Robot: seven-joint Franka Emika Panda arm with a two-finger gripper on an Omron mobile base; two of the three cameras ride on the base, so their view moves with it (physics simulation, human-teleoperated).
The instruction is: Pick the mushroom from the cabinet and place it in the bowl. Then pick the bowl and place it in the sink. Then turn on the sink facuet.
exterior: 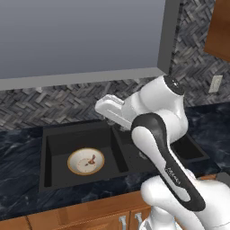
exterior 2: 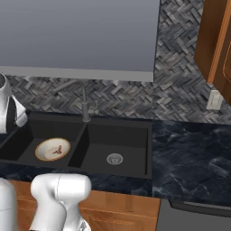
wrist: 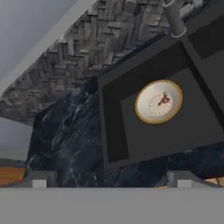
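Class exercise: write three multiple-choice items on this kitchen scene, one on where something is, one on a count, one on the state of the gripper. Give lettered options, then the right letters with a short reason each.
1. Where is the bowl?
A. On the counter right of the sink
B. In the left basin of the sink
C. Inside the cabinet

2. How many basins does the sink have?
A. One
B. Two
C. Three

3. What do the gripper's fingers hold?
A. The bowl
B. The lever of the sink facuet
C. Nothing

Answers:
1. B, since both base views show the bowl on the floor of the left basin, with the mushroom in it.
2. B, since a divider splits the black sink into two basins.
3. C, since in the hand view the fingers stand apart with only open space between them, above the bowl.
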